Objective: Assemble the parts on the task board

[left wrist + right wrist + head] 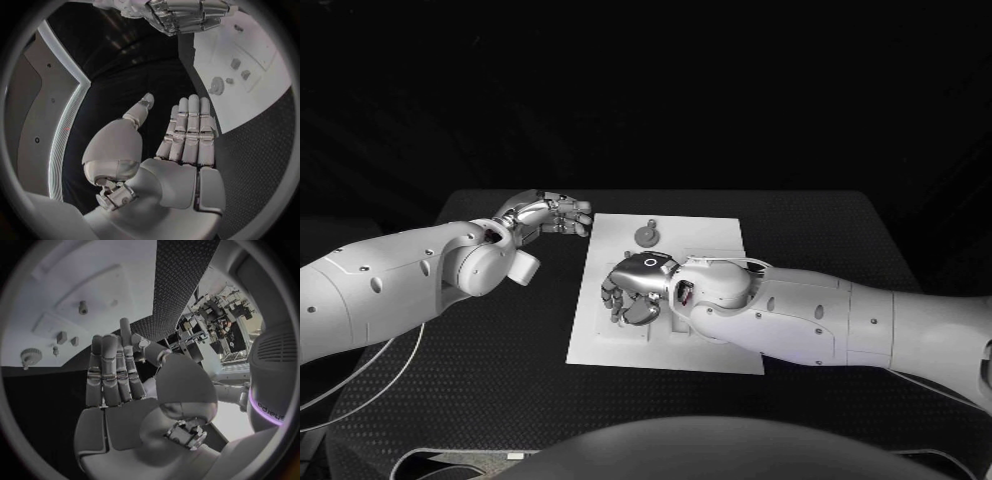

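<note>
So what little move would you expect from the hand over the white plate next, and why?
Probably the right hand will lower the small part it holds to the task board. It hovers over the board holding a small peg-like part, fingers bent, with the pieces lying just beyond them. The left hand sits off the board's edge.

In the head view the right hand (635, 290) covers the middle left of the board (711, 235), so the parts under it are hidden. The gear (648, 236) in the upper part of the board is too small to show its teeth. Both arms are cut off by the frame edges.
</note>
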{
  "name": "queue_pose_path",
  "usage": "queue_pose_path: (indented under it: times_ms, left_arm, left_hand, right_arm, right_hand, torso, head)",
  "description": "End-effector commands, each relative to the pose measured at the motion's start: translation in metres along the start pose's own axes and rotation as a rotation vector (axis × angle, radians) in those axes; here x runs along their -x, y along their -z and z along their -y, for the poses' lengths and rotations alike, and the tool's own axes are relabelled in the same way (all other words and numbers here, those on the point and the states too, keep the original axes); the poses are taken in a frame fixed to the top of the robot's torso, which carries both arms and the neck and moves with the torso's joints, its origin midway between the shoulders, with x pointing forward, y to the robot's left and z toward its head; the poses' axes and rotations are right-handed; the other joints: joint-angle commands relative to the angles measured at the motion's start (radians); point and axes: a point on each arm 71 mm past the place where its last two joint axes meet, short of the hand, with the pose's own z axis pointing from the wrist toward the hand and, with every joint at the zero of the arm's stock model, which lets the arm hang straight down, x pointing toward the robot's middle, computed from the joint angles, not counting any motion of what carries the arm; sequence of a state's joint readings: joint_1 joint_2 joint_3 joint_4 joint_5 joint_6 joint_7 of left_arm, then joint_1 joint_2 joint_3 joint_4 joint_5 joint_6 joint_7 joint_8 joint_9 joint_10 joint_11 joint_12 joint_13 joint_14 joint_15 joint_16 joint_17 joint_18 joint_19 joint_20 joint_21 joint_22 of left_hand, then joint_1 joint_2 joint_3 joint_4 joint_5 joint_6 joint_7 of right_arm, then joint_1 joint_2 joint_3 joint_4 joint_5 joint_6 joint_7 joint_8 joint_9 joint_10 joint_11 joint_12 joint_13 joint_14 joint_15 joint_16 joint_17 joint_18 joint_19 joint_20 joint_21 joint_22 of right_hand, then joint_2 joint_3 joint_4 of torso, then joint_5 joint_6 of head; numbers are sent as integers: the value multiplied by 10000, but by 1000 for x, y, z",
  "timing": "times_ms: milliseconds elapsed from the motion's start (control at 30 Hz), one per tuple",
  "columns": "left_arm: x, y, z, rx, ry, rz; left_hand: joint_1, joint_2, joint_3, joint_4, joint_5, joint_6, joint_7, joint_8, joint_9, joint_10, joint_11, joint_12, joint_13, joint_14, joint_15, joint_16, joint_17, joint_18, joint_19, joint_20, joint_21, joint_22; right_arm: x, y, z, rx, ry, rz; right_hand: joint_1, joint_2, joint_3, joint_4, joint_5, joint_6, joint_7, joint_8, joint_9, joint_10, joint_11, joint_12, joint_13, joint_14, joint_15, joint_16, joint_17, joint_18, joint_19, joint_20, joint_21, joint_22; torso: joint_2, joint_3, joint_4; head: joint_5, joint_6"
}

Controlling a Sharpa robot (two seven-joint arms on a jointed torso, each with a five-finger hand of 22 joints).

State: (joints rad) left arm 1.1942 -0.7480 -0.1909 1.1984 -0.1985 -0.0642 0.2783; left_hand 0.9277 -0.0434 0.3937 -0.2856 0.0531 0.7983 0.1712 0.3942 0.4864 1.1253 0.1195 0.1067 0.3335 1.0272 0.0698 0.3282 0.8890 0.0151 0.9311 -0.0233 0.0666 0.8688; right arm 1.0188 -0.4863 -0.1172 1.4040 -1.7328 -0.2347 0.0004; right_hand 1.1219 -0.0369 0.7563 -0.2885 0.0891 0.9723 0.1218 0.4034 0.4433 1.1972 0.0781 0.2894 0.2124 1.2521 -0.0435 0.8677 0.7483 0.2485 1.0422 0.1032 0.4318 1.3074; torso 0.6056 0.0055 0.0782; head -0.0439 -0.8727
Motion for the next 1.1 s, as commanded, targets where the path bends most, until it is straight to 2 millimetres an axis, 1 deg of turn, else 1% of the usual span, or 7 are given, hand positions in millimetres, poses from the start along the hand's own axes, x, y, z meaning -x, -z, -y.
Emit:
queue_pose_path:
  times_ms: [33,133,367,700,800,1000,1100]
  left_arm:
    - [-2,-1,2,-86,1,-105]
    - [-2,-1,1,-79,-1,-103]
    - [-3,-2,2,-78,2,-134]
    - [-4,-3,2,-78,3,-165]
    - [-4,-3,2,-74,4,-176]
    - [-5,-4,2,-81,-10,-223]
    - [-6,-5,2,-89,-22,-238]
  left_hand:
    - [-5,84,-33,-7,-40,-2,60,36,-14,-8,47,-31,-13,52,46,-65,-11,-142,69,-3,13,-17]
    - [-5,84,-33,-7,-40,-2,60,37,-15,-8,47,-30,-14,52,46,-66,-11,-142,69,-3,13,-19]
    - [-5,86,-35,-6,-40,-2,62,39,-17,-7,47,-29,-16,52,46,-67,-11,-142,70,-3,13,-23]
    - [-5,89,-37,-5,-40,-2,66,42,-21,-8,47,-26,-20,53,46,-70,-11,-142,71,-2,14,-31]
    - [-4,90,-38,-6,-40,-3,67,43,-22,-8,47,-25,-21,53,46,-71,-11,-142,71,-2,13,-34]
    - [-3,95,-38,-6,-40,-5,70,44,-25,-9,48,-25,-24,53,46,-73,-12,-142,71,-2,13,-39]
    - [-2,96,-38,-6,-40,-5,71,44,-26,-11,48,-25,-25,52,47,-74,-12,-142,72,-2,13,-41]
  right_arm:
    - [-5,0,0,8,352,-204]
    - [-6,-2,1,-34,458,-232]
    - [-9,-4,2,-187,685,-336]
    - [-18,-4,7,-295,829,-566]
    - [-18,-4,6,-262,924,-523]
    - [-18,-5,4,-245,936,-526]
    - [-19,-5,5,-279,961,-524]
  right_hand:
    - [74,105,25,-9,63,50,13,48,36,272,-204,17,74,58,-85,112,51,133,144,-42,115,247]
    - [87,94,13,-13,63,57,10,27,76,274,-217,-17,144,143,-102,302,169,133,258,-108,252,257]
    - [108,75,-2,-17,64,85,2,-13,149,298,-238,-73,276,209,-127,674,385,133,402,-211,550,266]
    - [106,77,-3,-18,64,91,0,-30,171,298,-241,-98,316,200,-130,772,436,133,411,-234,649,267]
    - [106,76,-3,-19,64,92,0,-32,174,299,-241,-102,322,197,-129,783,442,132,409,-237,663,267]
    - [104,69,-4,-20,64,100,-3,-34,182,307,-242,-105,335,189,-130,806,453,133,402,-240,689,268]
    - [105,70,-3,-20,64,101,-3,-36,185,307,-242,-108,339,185,-131,813,457,133,399,-241,699,267]
  torso:
    - [1,10,-10]
    - [-1,17,-18]
    - [-3,18,-15]
    - [0,16,-18]
    - [1,18,-16]
    - [0,6,-15]
    - [1,11,-18]
  head:
    - [67,1]
    - [119,1]
    - [132,1]
    - [155,1]
    - [163,1]
    - [170,1]
    - [182,1]
